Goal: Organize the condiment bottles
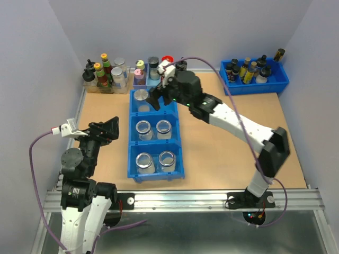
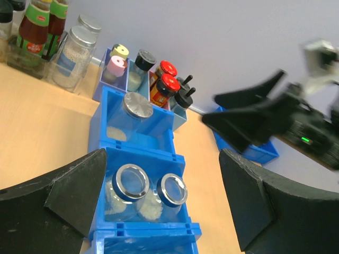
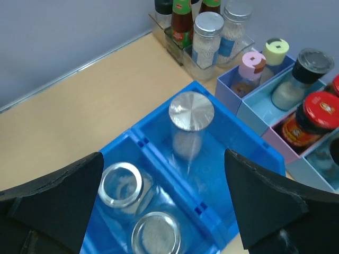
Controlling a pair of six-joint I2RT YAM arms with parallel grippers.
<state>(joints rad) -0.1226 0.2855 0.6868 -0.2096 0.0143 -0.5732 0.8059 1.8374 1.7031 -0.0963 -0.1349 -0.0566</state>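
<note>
A blue three-compartment bin (image 1: 179,138) stands mid-table. Its far compartment holds a clear jar with a flat silver lid (image 1: 141,96). The middle compartment holds two jars with silver-rimmed clear lids, and the near one two more (image 1: 144,160) (image 1: 167,159). My right gripper (image 1: 159,98) hovers open and empty over the far compartment; in its wrist view (image 3: 163,154) the flat-lidded jar (image 3: 191,111) stands just ahead. My left gripper (image 1: 108,129) is open and empty, left of the bin; its wrist view (image 2: 163,153) looks over the middle jars (image 2: 130,182) (image 2: 172,189).
A clear tray of sauce bottles and shakers (image 1: 103,74) stands at the back left. Pastel bins with spice jars (image 1: 148,71) stand behind the blue bin. A blue bin of small dark bottles (image 1: 254,74) is at the back right. Walls close in the table.
</note>
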